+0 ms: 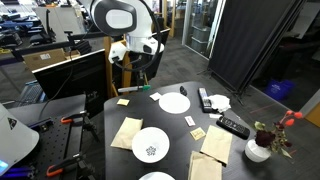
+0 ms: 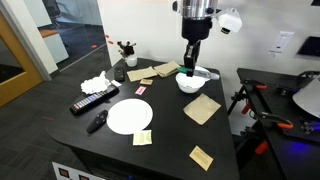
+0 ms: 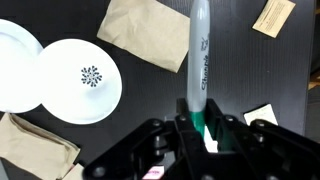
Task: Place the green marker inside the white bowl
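In the wrist view my gripper (image 3: pixel 200 125) is shut on the green marker (image 3: pixel 199 60). The marker's green end sits between the fingers and its grey body points away from me over the dark table. The white bowl (image 3: pixel 88 82), with a dark mark at its centre, lies on the table to the left of the marker, apart from it. In both exterior views the gripper (image 1: pixel 140 70) (image 2: pixel 190 60) hangs above the table. The bowl also shows in both (image 1: pixel 150 148) (image 2: pixel 193 80).
A plain white plate (image 1: pixel 174 102) (image 2: pixel 130 116) lies near two black remotes (image 2: pixel 90 101). In the wrist view another white dish (image 3: pixel 15 65) lies just left of the bowl. Tan napkins (image 3: pixel 150 35) (image 3: pixel 30 150), small printed packets (image 3: pixel 273 17) and a flower vase (image 1: pixel 258 150) are on the table.
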### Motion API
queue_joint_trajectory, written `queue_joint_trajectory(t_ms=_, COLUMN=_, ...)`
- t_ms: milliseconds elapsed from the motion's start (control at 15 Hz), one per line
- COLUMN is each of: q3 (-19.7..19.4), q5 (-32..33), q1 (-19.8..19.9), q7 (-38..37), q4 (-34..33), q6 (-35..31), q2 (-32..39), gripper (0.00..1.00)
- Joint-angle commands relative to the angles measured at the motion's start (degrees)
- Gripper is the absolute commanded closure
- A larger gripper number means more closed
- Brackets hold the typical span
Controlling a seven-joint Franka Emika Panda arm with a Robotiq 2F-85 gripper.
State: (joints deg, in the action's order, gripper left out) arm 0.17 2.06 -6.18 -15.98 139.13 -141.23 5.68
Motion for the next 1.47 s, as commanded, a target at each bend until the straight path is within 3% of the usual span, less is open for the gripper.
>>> queue_joint_trajectory(t_ms=0, q3=0.73, q5=0.09, q1=0.76, q7=-0.04, q4=-0.01, q6=0.14, q2=-0.03, gripper=0.78)
queue_joint_trajectory(t_ms=67, q3=0.73, q5=0.09, q1=0.76, q7=-0.04, q4=0.03, q6=0.14, q2=-0.03, gripper=0.78)
queue_joint_trajectory(t_ms=133, q3=0.09, q5=3.00, q1=0.31, q7=-5.55, q4=-0.97, q6=0.60, q2=0.99, gripper=0.94)
queue_joint_trajectory(t_ms=867, q3=-0.97, q5=27.00, q1=-1.64, q7=-54.62, q4=-0.58, q6=3.75, q2=-0.49, gripper=0.94)
queue_joint_trajectory(t_ms=1400, q3=-1.19, q5=38.92, q1=-0.70, q7=-77.23, q4=0.30, q6=3.76, q2=-0.57, gripper=0.94)
